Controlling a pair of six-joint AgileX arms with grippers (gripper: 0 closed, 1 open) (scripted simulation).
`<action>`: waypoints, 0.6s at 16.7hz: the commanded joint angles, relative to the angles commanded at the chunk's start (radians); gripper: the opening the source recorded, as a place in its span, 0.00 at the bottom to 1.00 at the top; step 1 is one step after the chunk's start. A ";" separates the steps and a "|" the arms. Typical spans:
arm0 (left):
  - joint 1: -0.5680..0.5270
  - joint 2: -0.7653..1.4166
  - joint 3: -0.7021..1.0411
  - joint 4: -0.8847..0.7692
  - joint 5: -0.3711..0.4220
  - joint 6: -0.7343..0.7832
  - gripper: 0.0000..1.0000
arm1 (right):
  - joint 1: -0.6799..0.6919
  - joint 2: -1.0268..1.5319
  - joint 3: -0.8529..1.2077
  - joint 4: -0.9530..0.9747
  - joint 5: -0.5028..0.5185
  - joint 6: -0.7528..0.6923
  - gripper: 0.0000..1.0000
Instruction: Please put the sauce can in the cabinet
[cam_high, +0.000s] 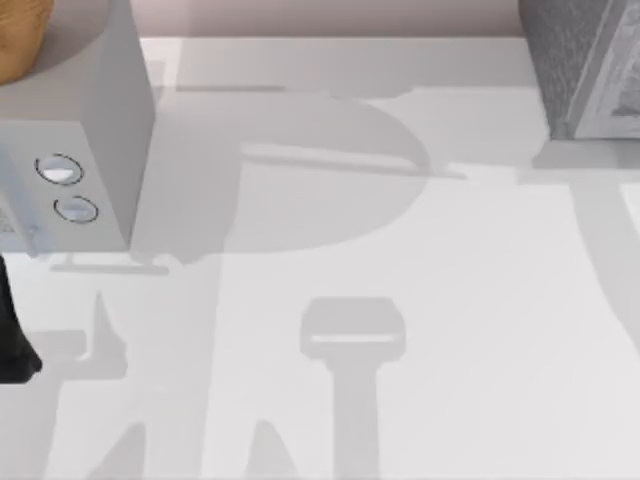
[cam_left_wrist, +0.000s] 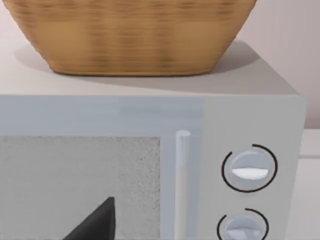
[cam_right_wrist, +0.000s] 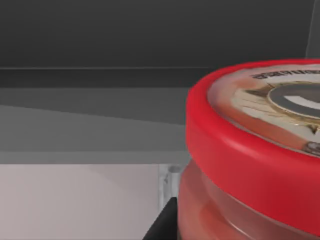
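Our right tool's grip we cannot tell, though the sauce can sits close before a dark interior. We should carry it level into the cabinet, at two o'clock on the table.

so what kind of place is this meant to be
Probably a rendered kitchen-style tabletop: a light-grey microwave-like box with two round knobs, a woven tan basket on top of it, and a small red sauce can close before a dark grey cabinet.

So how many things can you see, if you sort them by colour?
Red: 1, the sauce can.
Dark grey: 1, the cabinet.
Light grey: 1, the box with two round knobs.
Tan: 1, the woven basket on top of that box.
Total: 4 things.
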 joint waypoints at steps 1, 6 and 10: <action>0.000 0.000 0.000 0.000 0.000 0.000 1.00 | 0.005 0.032 0.046 -0.012 0.005 0.000 0.00; 0.000 0.000 0.000 0.000 0.000 0.000 1.00 | 0.032 0.205 0.298 -0.076 0.029 0.000 0.00; 0.000 0.000 0.000 0.000 0.000 0.000 1.00 | 0.045 0.304 0.423 -0.116 0.044 0.000 0.00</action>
